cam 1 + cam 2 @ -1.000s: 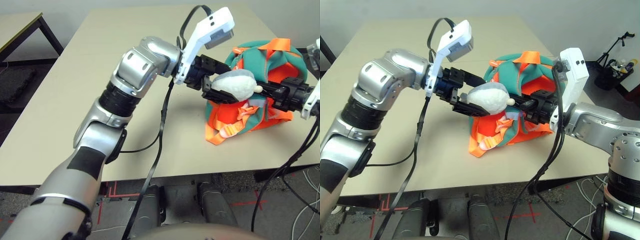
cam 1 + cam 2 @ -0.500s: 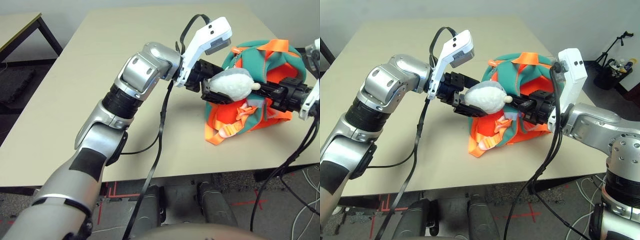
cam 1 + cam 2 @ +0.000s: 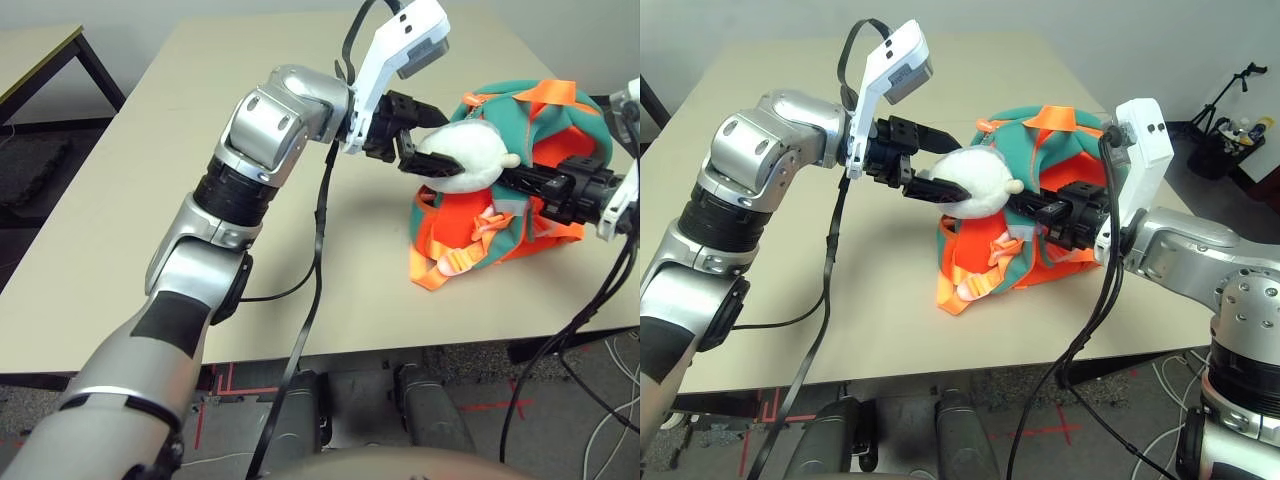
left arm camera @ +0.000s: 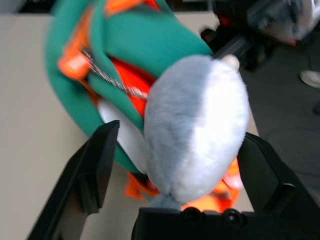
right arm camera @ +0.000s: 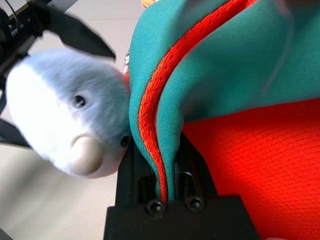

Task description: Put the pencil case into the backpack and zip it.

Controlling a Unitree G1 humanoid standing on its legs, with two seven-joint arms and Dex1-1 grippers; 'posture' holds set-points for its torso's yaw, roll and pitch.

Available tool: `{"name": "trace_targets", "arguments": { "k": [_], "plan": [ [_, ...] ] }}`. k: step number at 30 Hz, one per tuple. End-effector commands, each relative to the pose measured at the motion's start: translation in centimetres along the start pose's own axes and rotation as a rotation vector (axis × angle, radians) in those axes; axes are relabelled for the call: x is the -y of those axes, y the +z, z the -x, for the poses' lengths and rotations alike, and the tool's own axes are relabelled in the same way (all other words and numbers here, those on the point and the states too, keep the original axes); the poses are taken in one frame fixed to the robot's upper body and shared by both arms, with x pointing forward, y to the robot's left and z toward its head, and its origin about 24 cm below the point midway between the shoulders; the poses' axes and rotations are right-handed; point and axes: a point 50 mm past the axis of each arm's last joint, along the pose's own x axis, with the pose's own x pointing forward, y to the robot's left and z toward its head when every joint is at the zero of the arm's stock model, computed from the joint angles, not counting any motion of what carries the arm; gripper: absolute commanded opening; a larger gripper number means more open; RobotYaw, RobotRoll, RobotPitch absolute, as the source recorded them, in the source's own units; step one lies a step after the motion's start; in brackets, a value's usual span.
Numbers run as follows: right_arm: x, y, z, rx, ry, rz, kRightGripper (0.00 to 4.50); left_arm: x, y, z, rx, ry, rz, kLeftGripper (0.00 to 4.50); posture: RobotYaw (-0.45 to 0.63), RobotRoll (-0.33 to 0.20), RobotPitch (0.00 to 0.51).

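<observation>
Right hand on backpack edge

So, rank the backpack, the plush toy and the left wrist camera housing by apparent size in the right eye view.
1. backpack, clearly largest.
2. plush toy and white left wrist camera housing: similar; unranked, since the housing sits raised, nearer the camera.

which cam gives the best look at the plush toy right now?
Right wrist view: the plush toy shows its eyes and nose beside the backpack flap that the right pincer pinches. Left wrist view shows its grey back between the left pincer fingers. Eye views show it small and partly covered by a left pincer finger.
</observation>
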Motion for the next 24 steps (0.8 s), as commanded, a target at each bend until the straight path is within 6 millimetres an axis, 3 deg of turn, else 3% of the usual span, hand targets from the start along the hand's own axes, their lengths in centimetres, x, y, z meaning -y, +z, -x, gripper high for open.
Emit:
{"name": "trace_targets", "arguments": {
  "k": [1, 3, 10, 14, 18, 24],
  "plan": [
    [-0.6, -0.2, -0.3, -0.013, 0.041, 0.007, 0.24, 0.5, -0.1, -0.2, -0.024, -0.034, 0.004, 4.32, -0.08, 0.000, 0.099],
    [-0.6, -0.2, -0.3, -0.011, 0.040, 0.007, 0.24, 0.7, -0.1, -0.1, -0.034, -0.057, 0.010, 3.89, -0.08, 0.000, 0.099],
    [-0.6, -0.3, -0.4, -0.008, 0.037, 0.005, 0.24, 0.7, 0.5, 0.1, -0.009, -0.076, 0.004, 1.48, -0.08, 0.000, 0.098],
    [-0.5, -0.3, -0.5, -0.006, 0.035, 0.004, 0.24, 0.4, 1.3, 0.6, 0.036, -0.060, 0.008, 0.40, -0.08, 0.000, 0.095],
    [-0.4, -0.3, -0.5, -0.007, 0.031, 0.003, 0.24, -0.8, 2.6, 2.2, 0.133, -0.009, 0.056, 0.40, -0.08, 0.000, 0.091],
    [-0.3, -0.4, -0.3, -0.010, 0.022, 0.003, 0.24, -2.1, 4.3, 7.1, 0.291, 0.068, 0.201, 0.40, -0.08, 0.000, 0.087]
  ]
}}
